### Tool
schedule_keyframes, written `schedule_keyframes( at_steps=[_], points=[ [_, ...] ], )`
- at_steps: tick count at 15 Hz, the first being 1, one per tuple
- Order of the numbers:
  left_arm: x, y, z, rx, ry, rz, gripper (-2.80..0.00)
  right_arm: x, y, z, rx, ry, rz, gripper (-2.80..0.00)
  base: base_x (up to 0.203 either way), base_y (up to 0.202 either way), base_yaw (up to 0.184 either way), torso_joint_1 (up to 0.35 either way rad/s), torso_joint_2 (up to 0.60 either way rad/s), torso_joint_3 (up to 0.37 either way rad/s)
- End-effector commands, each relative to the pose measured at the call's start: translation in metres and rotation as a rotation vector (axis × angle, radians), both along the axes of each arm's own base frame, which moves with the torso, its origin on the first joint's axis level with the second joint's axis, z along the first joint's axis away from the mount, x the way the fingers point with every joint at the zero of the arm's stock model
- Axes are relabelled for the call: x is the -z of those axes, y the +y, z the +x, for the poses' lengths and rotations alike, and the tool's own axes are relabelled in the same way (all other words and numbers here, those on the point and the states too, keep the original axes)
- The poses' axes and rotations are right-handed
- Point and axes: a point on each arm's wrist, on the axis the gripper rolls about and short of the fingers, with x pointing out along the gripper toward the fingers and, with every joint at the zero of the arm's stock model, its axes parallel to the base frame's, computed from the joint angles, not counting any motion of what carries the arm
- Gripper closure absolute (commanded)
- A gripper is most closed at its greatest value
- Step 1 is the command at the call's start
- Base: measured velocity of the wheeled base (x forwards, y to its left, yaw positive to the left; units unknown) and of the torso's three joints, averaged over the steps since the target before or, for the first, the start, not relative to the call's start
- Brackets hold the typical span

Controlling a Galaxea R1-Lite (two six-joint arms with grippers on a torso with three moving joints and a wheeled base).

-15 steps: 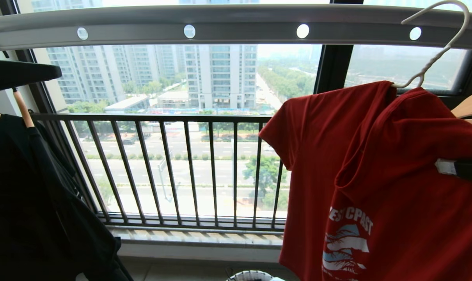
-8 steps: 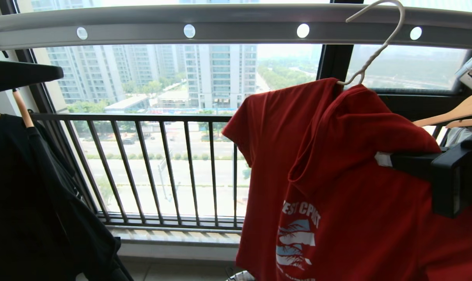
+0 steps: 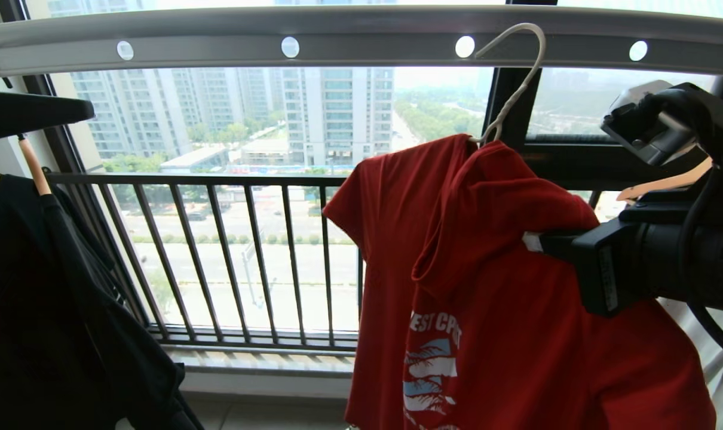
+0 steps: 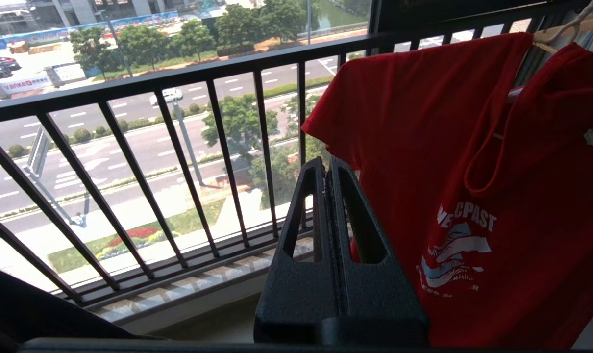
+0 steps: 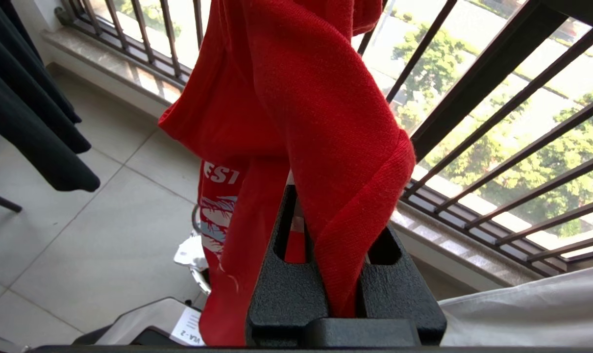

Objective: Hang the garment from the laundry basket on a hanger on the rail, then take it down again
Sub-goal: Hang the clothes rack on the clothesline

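- Gripping the red garment [image 3: 487,286] near its collar, the right tool [image 3: 532,242] reaches in from the right of the head view; its jaws are clamped on a fold of red cloth, which the right wrist view shows pinched between the black fingers [image 5: 286,289].
- Garment hangs on the thin cream-white hanger [image 3: 514,89]. The hook sits in front of the rail [image 3: 361,36], just beside one of its round holes; whether the hook rests on the bar cannot be told.
- One short sleeve spreads out to the left, in front of the dark railing [image 3: 248,251]. White lettering and a white-blue graphic show low on the chest.
- Left tool [image 4: 328,169] is closed, fingers pressed flat together with nothing between them. It points toward the railing, just beside the garment's sleeve edge, apart from the cloth as far as can be seen.
- Laundry basket [image 5: 198,245]: only part of its rim shows in the right wrist view, on the floor below the hanging garment, mostly hidden by the red cloth.
- Black T-shirt [image 3: 51,298] hangs at far left on a wooden hanger [image 3: 36,167], well apart from the red garment.
- Another wooden hanger [image 3: 660,182] shows behind the right arm.
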Motion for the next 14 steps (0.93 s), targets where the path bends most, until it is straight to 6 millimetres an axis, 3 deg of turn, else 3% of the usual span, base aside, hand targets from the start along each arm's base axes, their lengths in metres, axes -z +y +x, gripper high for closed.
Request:
schedule_keyframes(
  at_steps=[1, 7, 14],
  points=[
    [-0.001, 0.001, -0.002, 0.001, -0.004, -0.003, 0.0, 0.002, 0.011, 0.01, 0.002, 0.013, -0.016, 0.0, 0.0, 0.0, 0.0, 0.0, 0.0, 0.0],
    [-0.004, 0.006, -0.013, 0.001, -0.033, -0.018, 0.0, -0.004, 0.027, 0.029, 0.006, 0.003, -0.024, 0.0, 0.0, 0.0, 0.0, 0.0, 0.0, 0.0],
    [-0.006, 0.009, -0.02, 0.001, -0.052, -0.027, 0.0, -0.008, 0.014, 0.034, 0.053, -0.011, -0.023, 0.0, 0.0, 0.0, 0.0, 0.0, 0.0, 0.0]
  ],
)
